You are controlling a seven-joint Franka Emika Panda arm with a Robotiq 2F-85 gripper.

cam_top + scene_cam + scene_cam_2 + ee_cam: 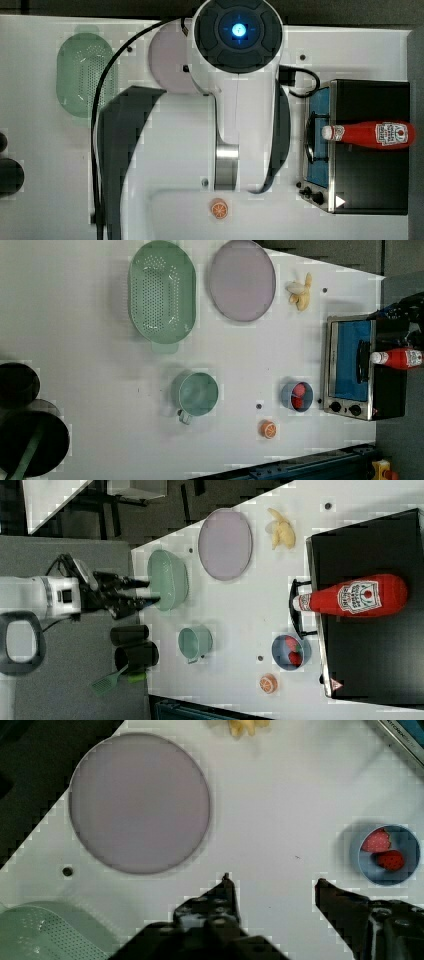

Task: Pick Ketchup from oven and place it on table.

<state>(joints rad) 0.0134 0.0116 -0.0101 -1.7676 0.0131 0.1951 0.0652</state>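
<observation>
Standing apart with clear space between them, the two fingers of the gripper (272,882) hold nothing; in the wrist view white table (280,795) shows through the gap. Beneath the fingers the wrist view takes in the purple plate (140,802), the blue bowl of strawberries (386,854) and part of the green colander (45,932). In the right view the gripper (142,597) sits at the end of the arm, well clear of the tabletop, over the colander's end of the scene.

The ketchup (372,134) lies on its side on the black top of the oven (370,185), not inside it. The oven's glass door appears closed in the left view. The bottle's long axis runs across the oven top from front to back: the white cap overhangs the front edge above the door handle, and the base points to the rear. In the top view the oven stands at the top view's right, with the arm's body left of it.

Judgement: the bottle is well apart from the gripper, so the task is at its start and a long reach toward the oven remains. A grasp should close across the bottle's width, square to that front-to-back axis. The round body could roll on the flat top if nudged.
</observation>
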